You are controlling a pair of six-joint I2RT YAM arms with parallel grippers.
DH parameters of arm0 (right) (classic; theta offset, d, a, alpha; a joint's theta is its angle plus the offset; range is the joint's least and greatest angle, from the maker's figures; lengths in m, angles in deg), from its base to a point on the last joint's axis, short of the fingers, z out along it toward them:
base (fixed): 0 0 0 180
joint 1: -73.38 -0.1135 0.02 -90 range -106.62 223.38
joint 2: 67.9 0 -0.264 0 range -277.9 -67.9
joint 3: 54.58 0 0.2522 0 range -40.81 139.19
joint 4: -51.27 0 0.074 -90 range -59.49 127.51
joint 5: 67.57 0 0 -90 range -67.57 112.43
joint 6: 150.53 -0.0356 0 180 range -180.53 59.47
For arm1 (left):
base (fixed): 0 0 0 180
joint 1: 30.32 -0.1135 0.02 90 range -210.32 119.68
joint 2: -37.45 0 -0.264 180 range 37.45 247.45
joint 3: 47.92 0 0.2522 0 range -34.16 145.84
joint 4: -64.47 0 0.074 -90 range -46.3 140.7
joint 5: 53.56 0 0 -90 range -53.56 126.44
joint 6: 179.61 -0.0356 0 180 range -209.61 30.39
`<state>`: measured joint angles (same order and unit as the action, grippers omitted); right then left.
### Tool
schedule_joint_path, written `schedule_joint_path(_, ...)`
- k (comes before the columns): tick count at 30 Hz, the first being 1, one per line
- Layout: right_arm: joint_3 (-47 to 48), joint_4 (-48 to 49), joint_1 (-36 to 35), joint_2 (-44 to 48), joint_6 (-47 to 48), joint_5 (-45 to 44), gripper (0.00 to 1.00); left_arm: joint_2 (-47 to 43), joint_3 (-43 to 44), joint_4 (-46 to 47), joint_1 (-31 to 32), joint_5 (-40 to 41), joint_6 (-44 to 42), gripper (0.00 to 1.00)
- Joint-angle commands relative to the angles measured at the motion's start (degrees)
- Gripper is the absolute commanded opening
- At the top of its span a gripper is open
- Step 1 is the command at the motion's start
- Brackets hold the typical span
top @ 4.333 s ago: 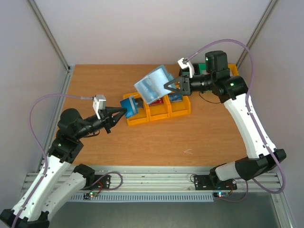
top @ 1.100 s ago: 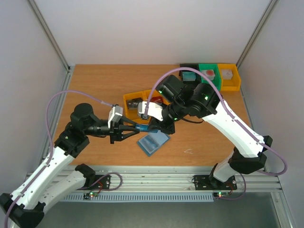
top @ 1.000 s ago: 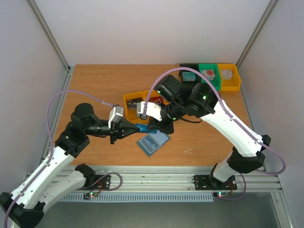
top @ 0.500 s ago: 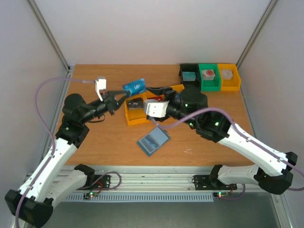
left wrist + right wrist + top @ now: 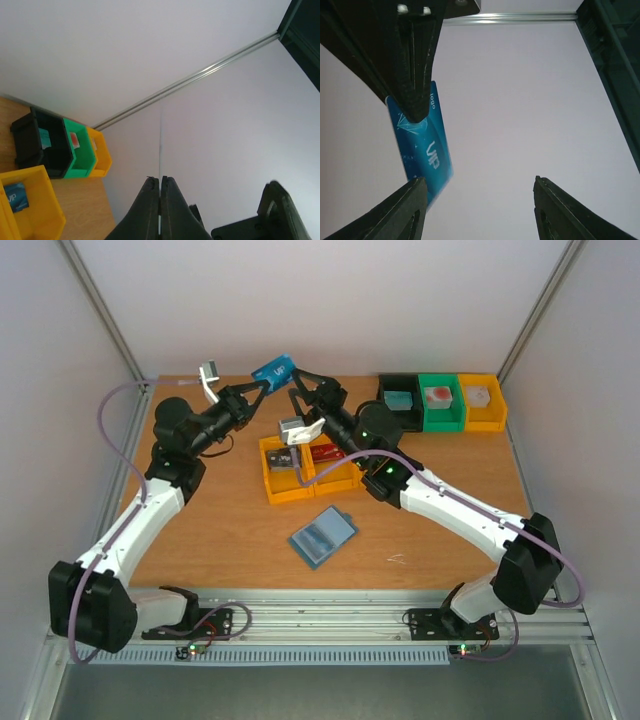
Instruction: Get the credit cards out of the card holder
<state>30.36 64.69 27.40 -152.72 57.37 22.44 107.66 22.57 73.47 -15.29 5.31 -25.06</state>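
Left gripper (image 5: 262,383) pinching one blue card (image 5: 274,369), right gripper (image 5: 310,388) spread beside it, both well beyond card holder (image 5: 323,536); yellow bins (image 5: 290,492) between, one red card (image 5: 322,452) inside

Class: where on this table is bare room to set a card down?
Bare tabletop: left of the flat blue folding wallet up to the left arm; and between the right arm and the far black, green and yellow bins. Crowded: around the middle yellow plastic bins, where left gripper and right gripper meet at a thin blue card.
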Motion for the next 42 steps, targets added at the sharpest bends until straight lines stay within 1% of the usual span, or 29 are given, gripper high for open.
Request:
schedule_joint_path(1,-2.26,5.99,0.38,0.17,23.05,1.95,0.6,2.02,2.31,9.63,-0.74,-2.08,2.82,0.0)
schedule_joint_path(4,-2.79,6.36,1.82,-2.37,23.21,3.41,0.58,3.07,2.65,10.15,-0.74,-2.33,2.51,0.0)
schedule_joint_path(8,0.23,12.89,3.53,-7.98,24.77,5.08,0.54,3.9,3.1,11.04,-0.54,-2.78,1.94,0.0)
schedule_joint_path(11,2.59,16.61,4.35,-11.02,25.8,5.43,0.45,4.14,3.12,10.56,-0.39,-2.88,1.8,0.0)
schedule_joint_path(15,3.98,18.26,4.65,-12.18,25.21,5.88,0.32,4.14,2.97,10.11,-0.38,-2.9,1.55,0.0)
schedule_joint_path(19,4.77,18.22,4.6,-12.6,25.98,6.14,0.31,4.46,2.95,9.37,-0.27,-2.87,1.88,0.0)
schedule_joint_path(21,5.29,18.41,4.65,-12.86,26.02,6.23,0.28,4.73,3.11,9.41,-0.13,-2.97,1.92,0.0)
schedule_joint_path(23,5.71,18.25,4.61,-13.14,26.5,6.27,0.21,4.91,3.25,9.34,0.0,-3.05,1.97,0.0)
schedule_joint_path(24,5.72,18.25,4.63,-13.22,26.86,6.31,0.16,4.96,3.33,9.36,0.08,-3.05,1.86,0.0)
schedule_joint_path(26,5.52,18.19,4.65,-13.15,27.1,6.03,0.03,4.95,3.39,9.18,0.09,-3.05,1.8,0.0)
schedule_joint_path(28,5.06,17.93,4.6,-12.73,26.76,5.23,0.01,4.87,3.32,9.19,0.04,-3.05,1.64,0.0)
schedule_joint_path(29,4.89,17.64,4.59,-12.5,26.05,4.54,0.01,4.76,3.12,9.28,0.05,-2.99,1.56,0.03)
schedule_joint_path(30,4.84,17.36,4.63,-12.29,24.77,3.31,0.01,4.66,2.86,9.19,0.09,-2.72,1.35,0.19)
schedule_joint_path(31,5.08,16.05,4.65,-11.85,23.06,1.41,0.01,4.31,2.06,8.76,0.05,-2.11,1.09,0.45)
schedule_joint_path(32,5.37,13.64,4.67,-11.02,20.65,-1.94,0.01,3.79,1.17,8.18,0.01,-1.26,0.9,0.75)
schedule_joint_path(33,5.81,9.47,4.72,-9.85,17.41,-5.26,0.01,3.15,-0.14,7.45,-0.04,-0.28,0.24,0.96)
schedule_joint_path(34,6.62,-0.58,4.93,-8.05,12.45,-8.45,0.01,2.21,-1.54,6.28,-0.12,1.42,-1.35,0.99)
schedule_joint_path(35,8.32,-11.25,5.57,-6.2,6.19,-10.63,0.01,1.24,-3.19,4.67,-0.34,3.13,-2.5,0.99)
schedule_joint_path(36,11.11,-26.28,7.28,-4.36,-4.23,-10.79,0.01,0.17,-5.05,2.92,-0.81,5.07,-3.99,0.99)
schedule_joint_path(37,14.13,-39.4,9.13,-3.1,-13.32,-8.14,0.01,-0.74,-6.71,0.96,-1.29,7.56,-5.18,0.99)
schedule_joint_path(38,16.86,-50.17,11.61,-2.36,-20.2,-3.93,0.01,-1.6,-8.45,-1.26,-1.76,10.26,-7.67,0.99)
schedule_joint_path(39,18.65,-58.95,13.94,-2.07,-25.2,0.75,0.01,-2.43,-9.91,-4.05,-2.39,13.81,-9.86,1.0)
schedule_joint_path(40,19.25,-65.0,15.89,-1.95,-27.87,4.09,0.01,-3.11,-11.17,-6.88,-2.91,17.67,-11.33,0.99)
schedule_joint_path(42,19.16,-75.53,19.06,-2.86,-29.47,7.34,0.01,-4.08,-13.21,-13.14,-3.89,25.56,-14.93,0.99)
